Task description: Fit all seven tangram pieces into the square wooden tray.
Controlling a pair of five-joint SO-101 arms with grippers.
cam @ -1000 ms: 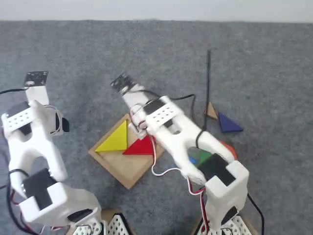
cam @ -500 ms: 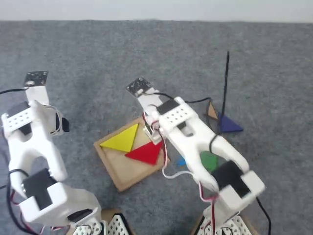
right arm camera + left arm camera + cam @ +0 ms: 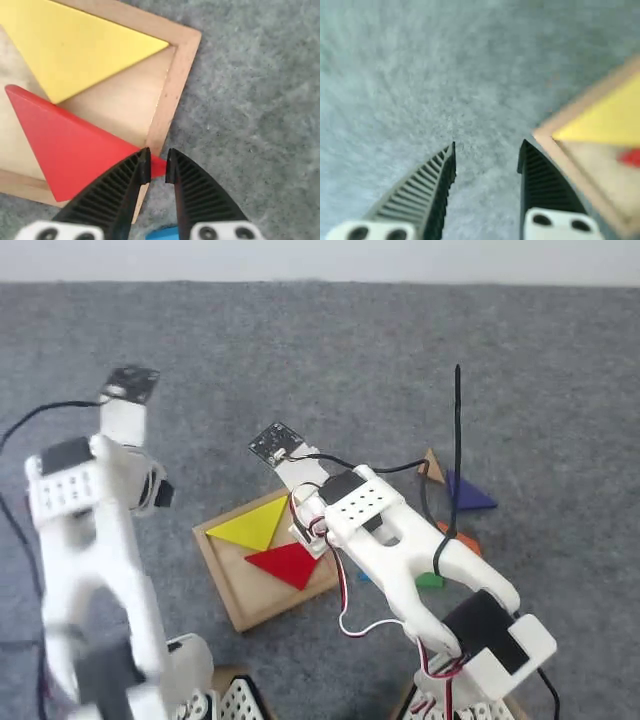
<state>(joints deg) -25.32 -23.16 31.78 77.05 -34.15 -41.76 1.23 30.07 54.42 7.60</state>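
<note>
Left arm has swung up and in toward the middle since a second ago, and the tray (image 3: 228, 590) has twisted a bit on the table (image 3: 300, 360), with the red triangle (image 3: 65, 145) dragged toward the near side of it. The right arm shifted along with that.

Right now the right gripper (image 3: 157, 162) is pinched on the pointed tip of the red triangle, fingers almost together with just that red corner between them. That tip sits up on the tray's right-hand rim rather than down inside, and another corner of the piece overlaps the near rim. The yellow triangle (image 3: 75, 50) is in the tray too, on the far side, just beside the red one.

The left gripper (image 3: 487, 145) is spread wide with nothing in it, hanging over the grey table – one finger just beside the tray's left corner.

The other pieces are loose on the table, right of the tray: a tan triangle (image 3: 432, 467) touching a dark blue triangle (image 3: 466, 493) farther back, then an orange piece (image 3: 458, 539) and a green piece (image 3: 431, 581) partly hidden under the right arm. A light blue piece (image 3: 162, 233) peeks out just near of the right gripper.
</note>
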